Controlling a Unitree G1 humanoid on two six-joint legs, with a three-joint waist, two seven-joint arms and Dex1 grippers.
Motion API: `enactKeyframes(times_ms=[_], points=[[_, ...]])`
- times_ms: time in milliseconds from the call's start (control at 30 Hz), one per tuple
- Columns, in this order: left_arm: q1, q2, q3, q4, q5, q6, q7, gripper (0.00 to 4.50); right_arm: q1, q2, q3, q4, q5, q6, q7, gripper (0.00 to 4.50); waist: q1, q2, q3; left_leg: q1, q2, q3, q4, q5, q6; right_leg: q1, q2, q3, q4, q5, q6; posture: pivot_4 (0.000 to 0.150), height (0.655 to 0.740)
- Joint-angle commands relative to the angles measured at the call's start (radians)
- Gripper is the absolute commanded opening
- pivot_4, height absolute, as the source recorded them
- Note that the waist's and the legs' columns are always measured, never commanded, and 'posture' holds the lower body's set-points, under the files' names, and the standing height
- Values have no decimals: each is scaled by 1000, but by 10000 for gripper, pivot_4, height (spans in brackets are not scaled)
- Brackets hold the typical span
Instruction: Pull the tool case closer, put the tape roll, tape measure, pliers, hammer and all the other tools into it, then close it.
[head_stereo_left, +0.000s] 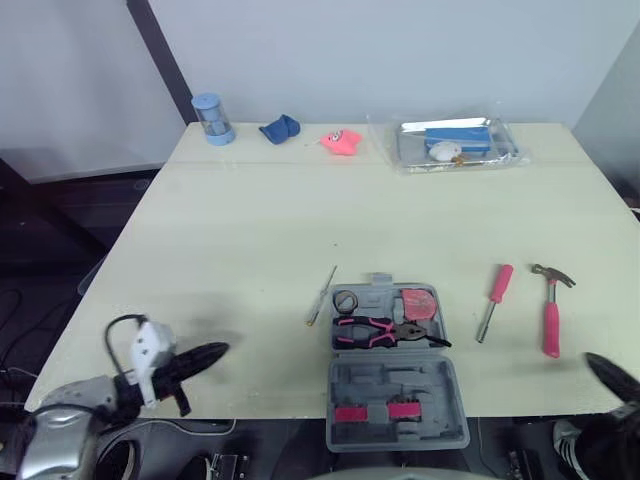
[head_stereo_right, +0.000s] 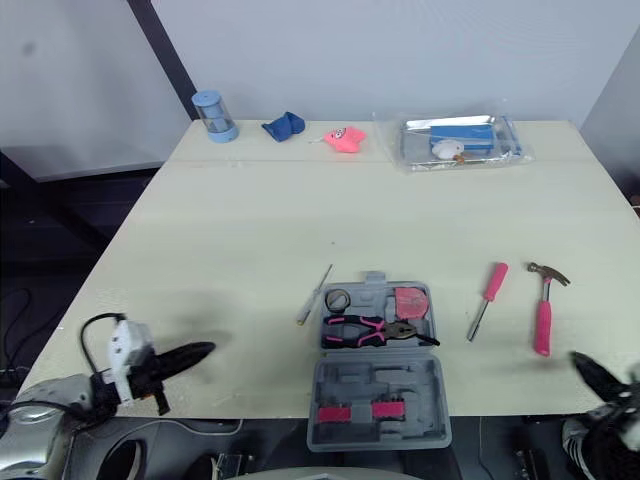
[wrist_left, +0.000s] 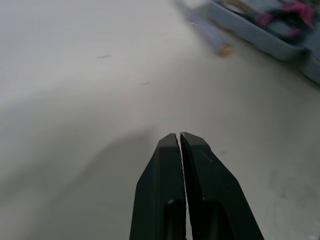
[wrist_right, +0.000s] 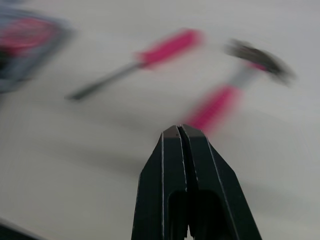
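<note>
So, quick count of what's on the table (head_stereo_left: 250, 230): one tool case (head_stereo_left: 452, 398), lying open at the near edge in the middle, with its near half sticking out past the edge. Already sitting in the far half are one tape roll (head_stereo_left: 345, 301), one pink tape measure (head_stereo_left: 417, 303) and one pair of pliers (head_stereo_left: 385, 332) lying crosswise just below those two. The near half has two pink pieces (head_stereo_left: 375, 412) clipped in side by side; can't tell what they are. Loose stuff: two screwdrivers and one hammer. The thin screwdriver (head_stereo_left: 321, 295) lies just beside the case on its left, so it sits between the left gripper (head_stereo_left: 222, 349) and the case. The pink-handled screwdriver (head_stereo_left: 493, 300) is to the right of the case, and the hammer (head_stereo_left: 551, 310) is right of that, head pointing away from the robot. The left gripper hovers low over the near-left part of the table, well apart from the case, fingers pressed together on nothing. The right gripper (head_stereo_left: 590, 360) is at the near-right edge, near the hammer's handle end, also pinched closed and empty. Along the far edge, well out of the way: one blue canister (head_stereo_left: 211, 118), one blue cloth (head_stereo_left: 280, 129), one pink item (head_stereo_left: 341, 142) and one clear bag (head_stereo_left: 455, 143) with something blue and silver in it.
</note>
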Motion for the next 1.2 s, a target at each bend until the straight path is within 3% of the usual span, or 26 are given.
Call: enactKeyframes(times_ms=[33, 300, 467, 767, 1200], points=[[-68, 11, -101, -56, 47, -41, -53, 1506, -26, -65, 117, -95, -67, 4, 75, 0, 3, 0, 0, 0, 0, 0, 0, 0, 0, 0, 0, 0, 0, 0, 0, 1500, 7400], [-213, -2, -315, -20, 148, -100, -145, 1506, -212, -154, 350, -59, -220, -37, 155, 0, 3, -1, 0, -1, -1, 0, 1, 0, 0, 0, 3, -2, 0, 2, 3, 1500, 7400], [-289, -64, -405, 46, 196, -144, -138, 1506, -321, -167, 467, 29, -332, -109, 163, 0, 5, -1, 1, -1, -2, 0, 2, 0, 0, 0, 10, -5, 0, 1, 3, 1500, 7400], [-320, -108, -440, 48, 191, -118, -121, 1506, -471, -134, 572, 106, -401, -83, 127, 0, -3, -2, 1, 0, -2, 1, 3, 0, 0, 0, 11, -4, 2, 2, 3, 1500, 7400], [-372, -121, -458, 80, 208, -115, -115, 1506, -528, -133, 617, 128, -410, -76, 121, 0, 0, -2, 1, 0, -2, 1, 4, 0, 0, 0, 11, -4, 3, 2, 3, 1500, 7400]])
